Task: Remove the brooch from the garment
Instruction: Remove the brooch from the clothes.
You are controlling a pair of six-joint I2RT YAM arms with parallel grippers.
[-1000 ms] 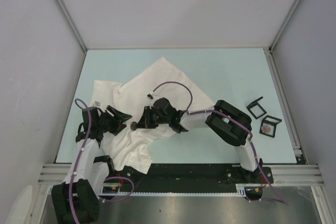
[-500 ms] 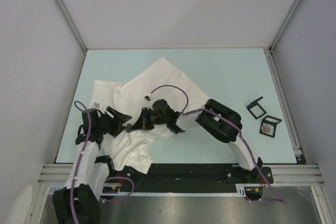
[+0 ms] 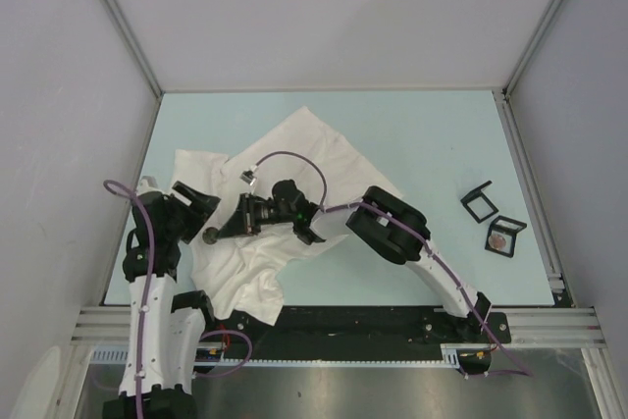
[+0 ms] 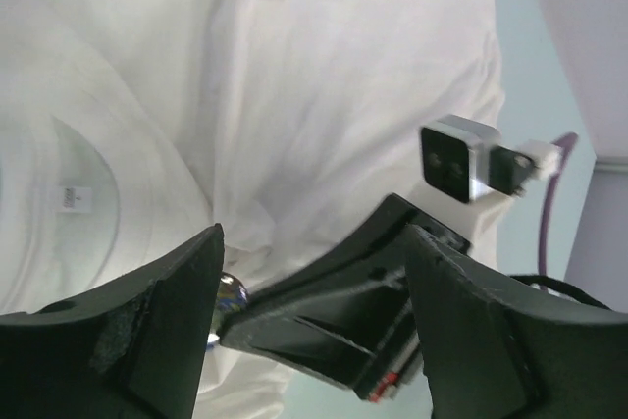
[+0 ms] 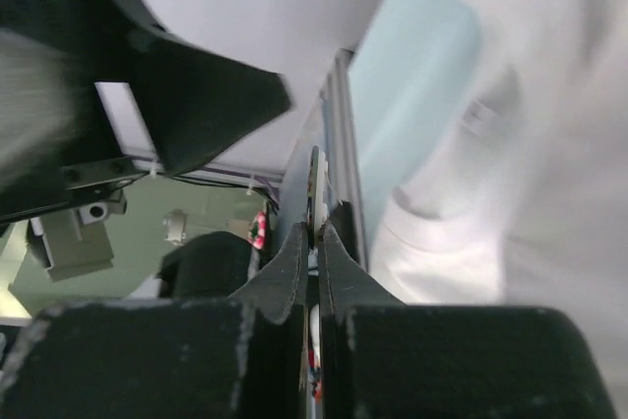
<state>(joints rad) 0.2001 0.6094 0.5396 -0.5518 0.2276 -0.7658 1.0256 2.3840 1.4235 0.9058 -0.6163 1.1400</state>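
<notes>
The right gripper [image 5: 314, 231] is pinched shut on the brooch [image 5: 313, 182], a thin disc seen edge-on between its fingertips. From above, the brooch is held at the left border of the garment [image 3: 294, 149], which is spread crumpled over the table [image 3: 432, 144] toward 1 o'clock; whether the brooch is free of the cloth cannot be told. The left gripper [image 4: 312, 247] is held spread wide just beside the brooch, at 10 o'clock.

Table [image 3: 422, 134] with garment [image 3: 294, 149], perhaps small boxes [image 3: 504, 237]
</notes>
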